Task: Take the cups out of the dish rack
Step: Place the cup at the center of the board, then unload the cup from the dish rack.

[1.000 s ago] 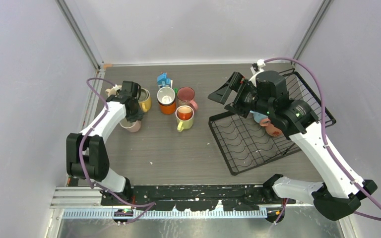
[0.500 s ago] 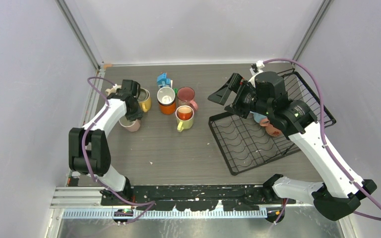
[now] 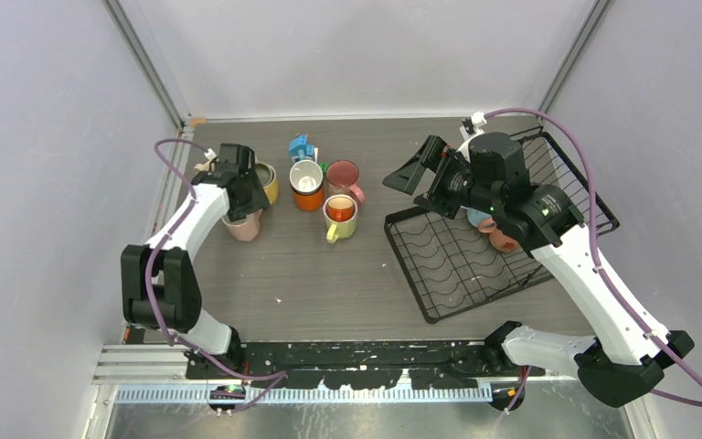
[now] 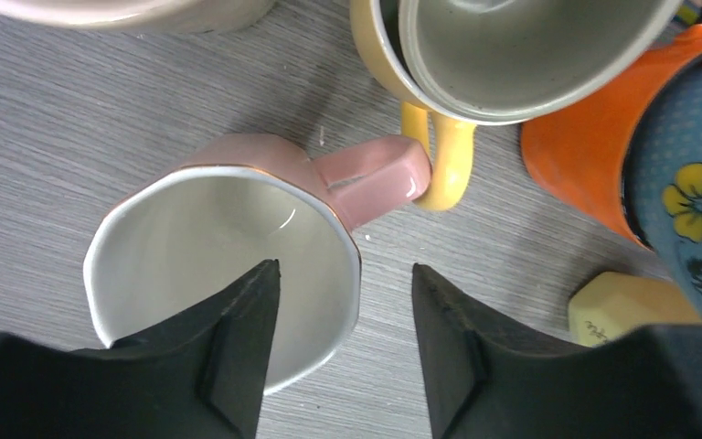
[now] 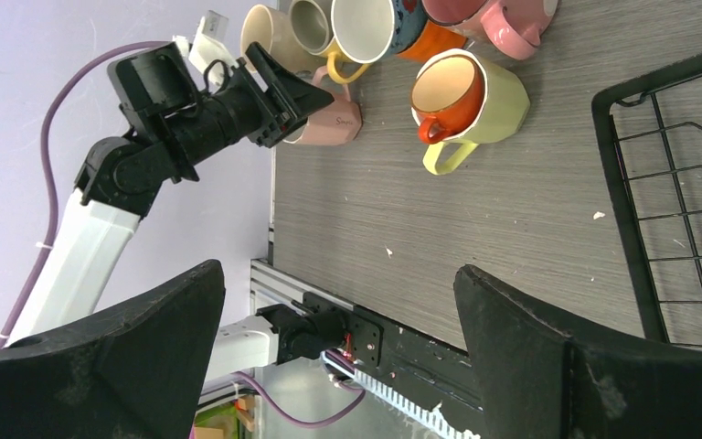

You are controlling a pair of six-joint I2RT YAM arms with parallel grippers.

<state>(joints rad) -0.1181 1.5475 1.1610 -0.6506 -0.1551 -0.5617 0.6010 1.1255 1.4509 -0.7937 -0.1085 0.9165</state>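
Note:
A pink cup (image 4: pixel 228 265) stands upright on the table by the left wall. My left gripper (image 4: pixel 343 274) hangs just over it, open. One finger (image 4: pixel 238 338) is inside the rim, the other outside, and neither touches the wall. From above, the left gripper (image 3: pixel 245 206) sits over this pink cup (image 3: pixel 242 227). The black wire dish rack (image 3: pixel 448 265) lies at the right, with two cups (image 3: pixel 503 240) partly hidden under my right arm. My right gripper (image 3: pixel 416 172) is wide open in the air above the rack's left edge, holding nothing.
Unloaded cups cluster at the back left: a yellow one (image 3: pixel 268 186), an orange one (image 3: pixel 307 187), a pink one (image 3: pixel 343 176) and a lime one (image 3: pixel 340 218) with an orange cup inside. A blue toy house (image 3: pixel 302 146) stands behind them. The left wall is close.
The left gripper has opened and let go of the pink cup, which now stands on the table. The left wrist shifted slightly back. The right arm has not moved.

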